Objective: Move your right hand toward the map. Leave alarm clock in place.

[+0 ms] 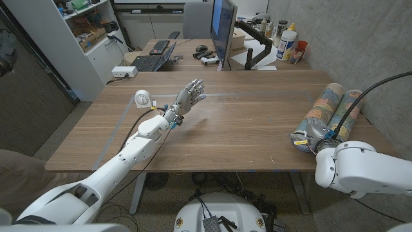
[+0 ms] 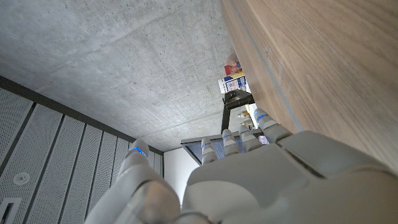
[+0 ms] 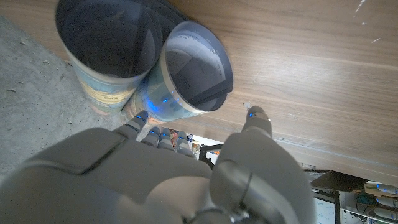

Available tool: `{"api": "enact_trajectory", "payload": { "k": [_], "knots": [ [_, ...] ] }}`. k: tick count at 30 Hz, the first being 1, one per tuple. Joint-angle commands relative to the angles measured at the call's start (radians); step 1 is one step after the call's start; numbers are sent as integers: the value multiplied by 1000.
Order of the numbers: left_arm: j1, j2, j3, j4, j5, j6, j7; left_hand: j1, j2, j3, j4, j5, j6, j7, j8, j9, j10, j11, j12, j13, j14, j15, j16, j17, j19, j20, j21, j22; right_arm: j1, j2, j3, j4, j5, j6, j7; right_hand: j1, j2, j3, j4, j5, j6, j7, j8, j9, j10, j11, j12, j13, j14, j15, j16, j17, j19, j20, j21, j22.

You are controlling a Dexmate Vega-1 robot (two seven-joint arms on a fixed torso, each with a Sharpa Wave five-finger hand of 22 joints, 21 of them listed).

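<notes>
The map [image 1: 331, 106] is rolled into two printed tubes lying side by side at the table's right edge. The right wrist view looks into their open ends [image 3: 193, 74]. My right hand [image 1: 311, 141] sits at the near end of the rolls. Its fingers [image 3: 142, 118] reach to the rim of the nearer tube with the thumb held apart, and it holds nothing. A small white alarm clock [image 1: 144, 98] stands on the left part of the table. My left hand [image 1: 188, 95] hovers just right of the clock, fingers spread and empty; the left wrist view shows its palm [image 2: 249, 180].
The wooden table [image 1: 244, 122] is bare between the two hands. Behind it is a second desk with a monitor [image 1: 223, 29], a laptop [image 1: 152, 61], a power strip [image 1: 123, 72] and bottles [image 1: 287, 42]. A concrete wall stands close on the right.
</notes>
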Motion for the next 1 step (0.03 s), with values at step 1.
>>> {"api": "enact_trajectory", "payload": {
  "k": [1],
  "knots": [
    [-13,-10,4,22,-1,-1,-10,7,-1,-3,-1,10,10,-1,8,3,-2,1,0,4,-3,-4,5,4,1,-5,3,2,21,0,-15,3,14,0,-4,16,1,0,-7,6,-6,-1,4,2,-13,1,8,4,-55,6,3,1,-3,1,-2,6]
  ]
}}
